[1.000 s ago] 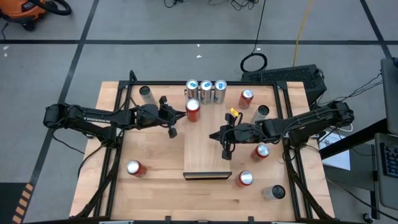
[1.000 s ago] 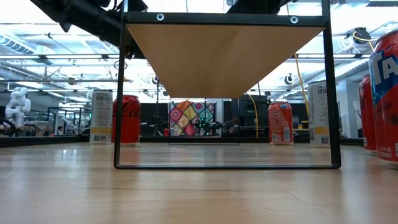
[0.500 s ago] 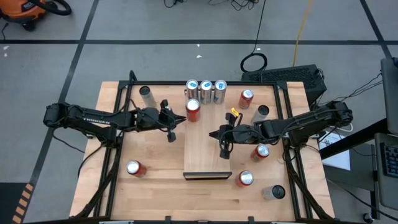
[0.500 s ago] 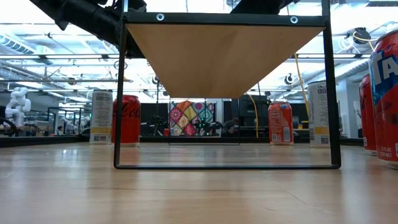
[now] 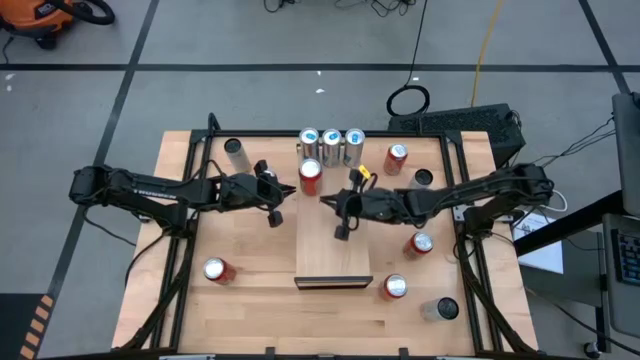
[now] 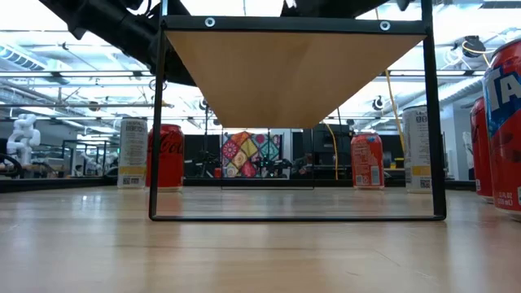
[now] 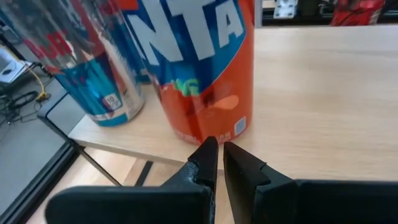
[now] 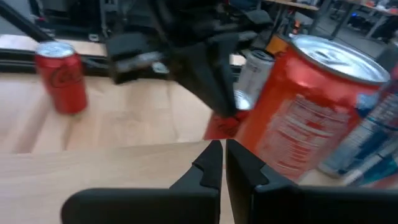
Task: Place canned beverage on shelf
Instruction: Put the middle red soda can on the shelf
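High view, one entry. Shelf (image 5: 334, 245): long pale wood panel on a dark frame, mid-surface, its long axis running from the near dark edge back toward the far cans.

Item on shelf: orange can (image 5: 311, 176), upright, at the shelf's far left corner, just in front of a row of three silver-and-blue cans (image 5: 331, 146) that stand side by side at the far end.

Left claw (image 5: 276, 192): fingers together, holding nothing, just beside the orange can on its left. The left wrist view shows the tips almost against the can's lower wall, the can upright on the shelf's edge.

Right claw (image 5: 342, 207): fingers together, empty, over the shelf, the orange can just beyond and to the left of its tips. Of the two, the left claw looks the nearer, though both are close.

Loose stock on the surface (image 5: 250, 290), all upright: red cans right of the shelf (image 5: 396, 157), (image 5: 420, 243), (image 5: 395, 287); one red can at near left (image 5: 214, 269); dark-topped cans at far left (image 5: 234, 149), right (image 5: 421, 180) and near right (image 5: 441, 309).

Writing: left wrist view, large white letters "NTA" on a blue field on the orange can (image 7: 205, 68), likely Fanta. Low view, a red can (image 6: 169, 156) with Coca-Cola script; a can at the right edge (image 6: 506, 122) showing "TA". Small print unreadable.
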You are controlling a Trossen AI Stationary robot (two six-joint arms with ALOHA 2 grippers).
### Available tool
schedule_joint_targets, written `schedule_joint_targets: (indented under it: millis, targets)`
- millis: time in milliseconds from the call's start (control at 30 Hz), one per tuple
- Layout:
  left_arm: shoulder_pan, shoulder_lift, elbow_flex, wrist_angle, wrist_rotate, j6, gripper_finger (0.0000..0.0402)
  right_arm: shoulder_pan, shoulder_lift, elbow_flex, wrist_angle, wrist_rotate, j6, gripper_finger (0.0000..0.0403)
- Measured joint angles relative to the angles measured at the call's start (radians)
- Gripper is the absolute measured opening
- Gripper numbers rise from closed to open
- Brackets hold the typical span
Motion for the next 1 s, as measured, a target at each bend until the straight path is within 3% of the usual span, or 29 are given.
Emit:
schedule_joint_targets:
  millis: [233,1000]
  targets:
    - [0.007,-0.005,0.000,0.012,-0.004,-0.002,0.0029,-0.071,0.000,0.000,0.050,-0.134,-0.015,0.0000]
    - [0.006,-0.005,0.000,0.003,0.002,-0.002,0.0029,-0.129,-0.009,0.000,0.002,-0.134,-0.015,0.0000]
